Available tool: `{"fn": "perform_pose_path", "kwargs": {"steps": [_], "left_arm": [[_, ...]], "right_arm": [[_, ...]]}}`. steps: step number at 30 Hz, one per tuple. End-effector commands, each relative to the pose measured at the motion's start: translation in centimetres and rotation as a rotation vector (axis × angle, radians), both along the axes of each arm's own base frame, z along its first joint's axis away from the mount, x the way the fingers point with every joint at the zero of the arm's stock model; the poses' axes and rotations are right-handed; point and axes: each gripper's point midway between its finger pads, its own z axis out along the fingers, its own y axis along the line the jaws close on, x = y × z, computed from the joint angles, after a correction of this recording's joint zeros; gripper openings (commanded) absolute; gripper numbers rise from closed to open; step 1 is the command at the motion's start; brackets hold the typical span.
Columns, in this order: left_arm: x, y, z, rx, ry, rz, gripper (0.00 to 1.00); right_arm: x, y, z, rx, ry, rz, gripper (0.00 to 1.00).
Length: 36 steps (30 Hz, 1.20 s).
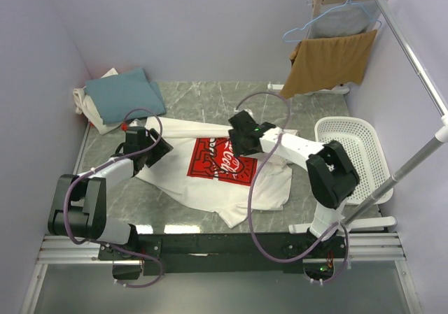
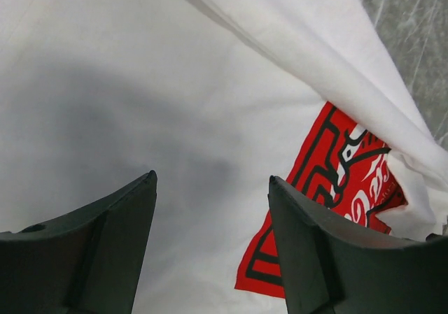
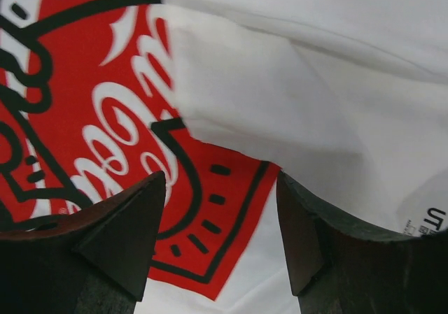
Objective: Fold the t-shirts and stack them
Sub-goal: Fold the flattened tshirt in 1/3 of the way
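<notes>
White t-shirt (image 1: 204,192) lay rumpled on the counter (image 1: 210,98), just beyond the arm bases. Left tool (image 2: 210,181) open, gripping nothing, over the plain white cloth. Right tool (image 3: 220,177) open, empty, over the red print (image 1: 210,163). Far-left corner: teal t-shirt (image 1: 123,94) folded atop the off-white t-shirt (image 1: 92,112).

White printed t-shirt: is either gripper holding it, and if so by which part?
Nothing is held. The left gripper and the right gripper both hover open over the white t-shirt, with no cloth pinched in either.
</notes>
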Motion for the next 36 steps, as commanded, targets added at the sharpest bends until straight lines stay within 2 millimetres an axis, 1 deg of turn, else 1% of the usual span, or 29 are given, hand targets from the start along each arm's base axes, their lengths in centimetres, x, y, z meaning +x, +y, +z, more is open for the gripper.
{"fn": "perform_pose_path", "kwargs": {"steps": [1,2,4,7,8,10,11,12,13,15,17,18,20,21,22,23,24,26,27,29,30,31,32,34,35,36], "left_arm": [[0.8,-0.1,1.2,0.004,-0.067,-0.003,0.7],[0.8,-0.1,1.1,0.007,-0.066,-0.004,0.7],[0.8,-0.1,1.2,0.011,-0.066,-0.007,0.7],[1.0,-0.1,1.5,0.018,-0.073,-0.016,0.7],[1.0,-0.1,1.4,0.024,-0.067,-0.02,0.7],[1.1,-0.1,1.5,0.027,-0.067,-0.024,0.7],[1.1,-0.2,1.5,0.023,-0.067,-0.025,0.69],[1.1,-0.3,1.5,0.02,-0.07,-0.029,0.69],[1.0,-0.3,1.5,0.014,-0.069,-0.029,0.69],[1.0,-0.5,1.4,0.009,-0.068,-0.033,0.69],[1.0,-0.4,1.3,0.012,-0.066,-0.036,0.69],[1.0,-0.3,1.3,0.014,-0.063,-0.031,0.69],[1.0,-0.4,1.3,0.012,-0.065,-0.034,0.69],[1.0,-0.5,1.3,0.008,-0.066,-0.036,0.69],[1.0,-0.6,1.3,0.006,-0.066,-0.039,0.69],[1.0,-0.6,1.2,0.004,-0.063,-0.039,0.7],[1.1,-0.6,1.2,0.007,-0.063,-0.041,0.69],[1.1,-0.7,1.0,0.003,-0.051,-0.045,0.69],[1.1,-0.8,1.0,-0.001,-0.05,-0.047,0.69],[1.1,-0.9,1.0,-0.003,-0.049,-0.054,0.69],[1.1,-0.9,1.0,-0.004,-0.048,-0.053,0.69],[1.1,-0.9,1.0,-0.003,-0.049,-0.054,0.69],[1.0,-0.9,1.0,-0.006,-0.047,-0.055,0.69],[1.0,-1.1,1.1,-0.011,-0.048,-0.061,0.69],[1.0,-1.2,1.0,-0.017,-0.047,-0.068,0.69],[1.0,-1.3,0.9,-0.021,-0.044,-0.071,0.69]], "right_arm": [[1.8,2.0,1.0,-0.128,-0.095,0.037,0.71],[1.9,1.9,0.8,-0.155,-0.091,0.025,0.71],[2.5,2.5,0.5,-0.207,-0.111,0.02,0.71],[3.2,2.5,-0.2,-0.266,-0.115,-0.016,0.71],[3.3,1.7,0.0,-0.321,-0.133,-0.055,0.71],[3.6,1.4,-0.8,-0.376,-0.134,-0.067,0.71],[3.8,0.8,-0.8,-0.411,-0.147,-0.089,0.71],[3.9,0.7,-1.4,-0.428,-0.141,-0.088,0.71],[4.0,0.5,-1.6,-0.441,-0.143,-0.092,0.68],[4.1,0.3,-1.9,-0.46,-0.153,-0.108,0.6],[3.9,0.0,-1.9,-0.465,-0.162,-0.125,0.47],[4.0,-0.2,-1.2,-0.463,-0.183,-0.138,0.35],[3.9,-0.5,-0.5,-0.461,-0.204,-0.155,0.2],[3.9,-0.7,0.5,-0.451,-0.224,-0.165,0.09],[3.9,-0.7,1.0,-0.446,-0.233,-0.166,0.07],[3.7,-0.8,1.4,-0.446,-0.239,-0.167,0.05],[3.7,-0.7,2.3,-0.43,-0.254,-0.171,0.04],[3.3,-0.7,3.1,-0.43,-0.257,-0.165,0.06],[3.2,-0.7,3.9,-0.419,-0.267,-0.166,0.06],[2.5,-0.4,4.3,-0.409,-0.247,-0.138,0.04],[2.2,-0.5,4.9,-0.4,-0.247,-0.136,0.04],[1.7,-0.6,5.0,-0.409,-0.229,-0.122,0.04],[1.3,-0.1,5.1,-0.392,-0.204,-0.095,0.04],[0.3,0.1,5.6,-0.384,-0.177,-0.077,0.05],[-0.4,0.8,5.3,-0.363,-0.142,-0.03,0.07],[-0.8,1.0,5.4,-0.354,-0.131,-0.026,0.08]]}}
